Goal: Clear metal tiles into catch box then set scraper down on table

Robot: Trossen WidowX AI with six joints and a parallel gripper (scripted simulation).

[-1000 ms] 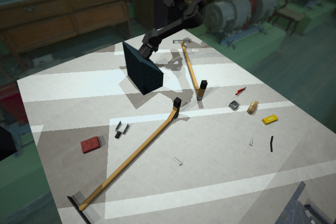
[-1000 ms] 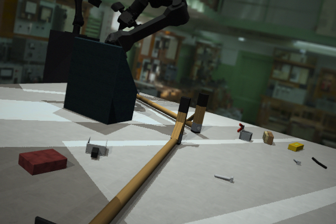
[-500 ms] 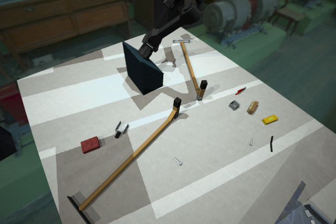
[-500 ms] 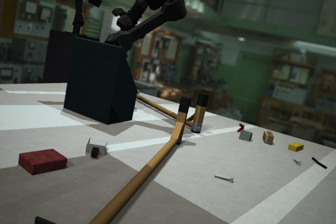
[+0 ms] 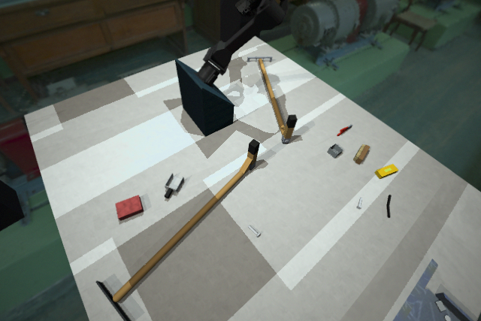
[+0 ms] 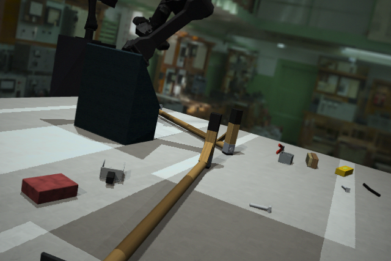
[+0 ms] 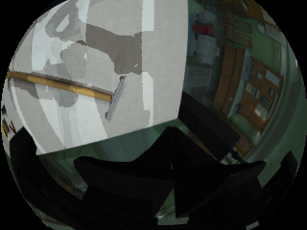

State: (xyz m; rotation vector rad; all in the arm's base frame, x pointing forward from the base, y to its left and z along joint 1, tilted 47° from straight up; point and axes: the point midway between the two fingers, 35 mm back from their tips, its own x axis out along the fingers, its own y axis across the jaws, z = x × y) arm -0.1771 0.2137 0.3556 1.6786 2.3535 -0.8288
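Observation:
My gripper [image 5: 243, 5] [image 6: 142, 28] [image 7: 171, 130] is shut and empty, held high behind the dark arm base, away from the tools. A long wooden-handled scraper [image 5: 186, 228] [image 6: 164, 206] lies on the table, its black blade at the near left and its upright black-tipped grip near the middle. Another wooden-handled tool [image 5: 271, 94] [image 6: 189, 129] [image 7: 62, 86], with a thin grey head, lies farther back beside the base. A bluish steel plate [image 5: 412, 301] is cut off at the top view's lower right corner, with small pale tiles [image 5: 440, 305] on it. I cannot make out the catch box.
The dark base block [image 5: 205, 104] [image 6: 110, 93] stands at the back. A red block [image 5: 129, 207] [image 6: 49, 187] and a grey bracket [image 5: 174, 183] [image 6: 112, 172] lie left. Bolts [image 5: 254, 230] [image 6: 260, 207], a yellow block [image 5: 386, 171] [image 6: 344, 170] and several small items lie right.

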